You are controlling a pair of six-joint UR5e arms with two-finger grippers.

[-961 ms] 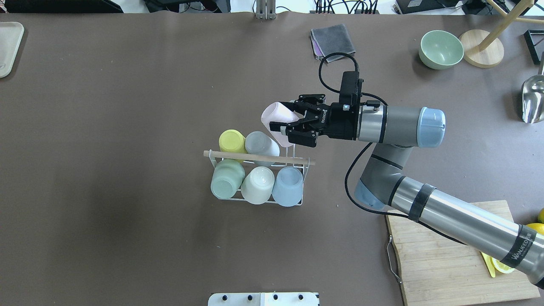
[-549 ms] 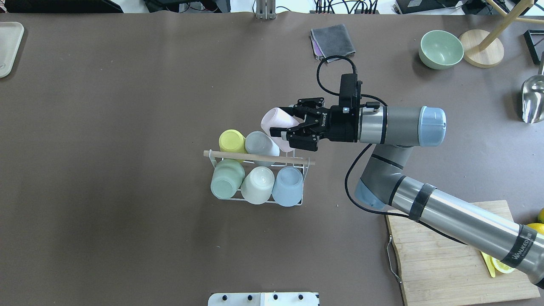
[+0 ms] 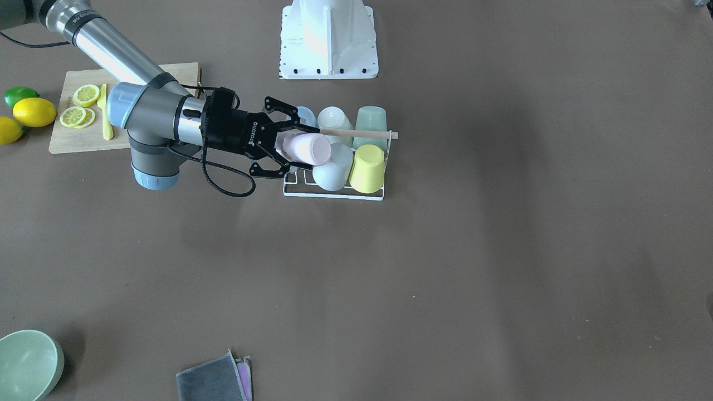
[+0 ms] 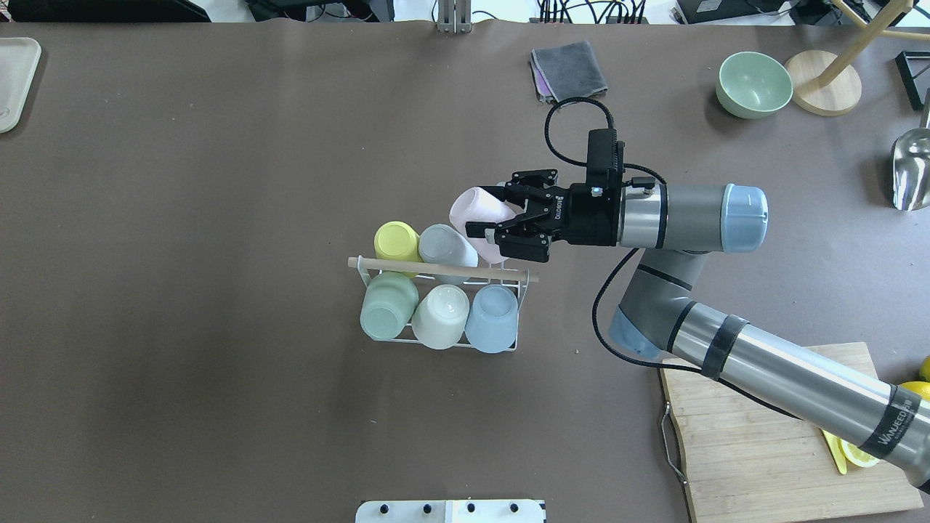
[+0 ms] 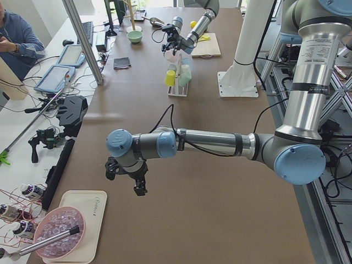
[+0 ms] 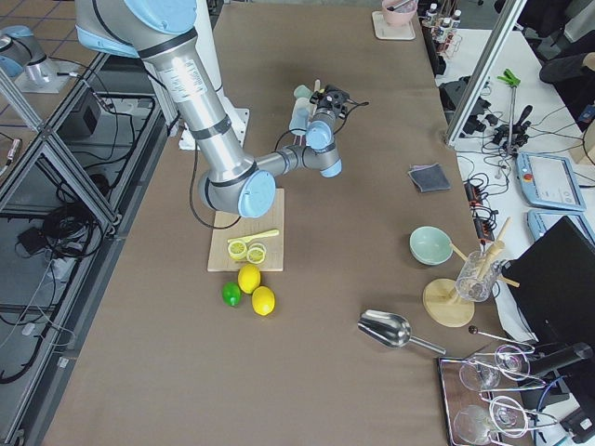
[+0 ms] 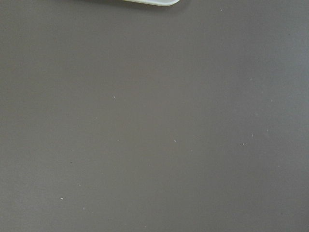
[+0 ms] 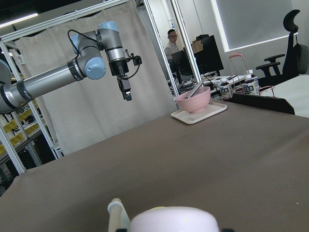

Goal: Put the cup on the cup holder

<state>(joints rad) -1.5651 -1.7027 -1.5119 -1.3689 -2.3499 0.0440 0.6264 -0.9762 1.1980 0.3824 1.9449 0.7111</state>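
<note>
Five cups sit bottoms up on the holder (image 4: 519,319): green, white and blue in the row nearer the robot, yellow (image 4: 396,241) and grey (image 4: 445,245) in the far row. The grey one stands just beside the free far corner. My right arm reaches in from the right with a level wrist. Its claw (image 4: 490,212) is clenched on the pink cup (image 4: 472,207) at the rim end. This cup hangs over that free corner, tilted, with its long axis along the claw and its bottom pointing left. The left claw (image 5: 125,179) hovers over the worktop (image 4: 218,181), well apart; I cannot tell its state.
</note>
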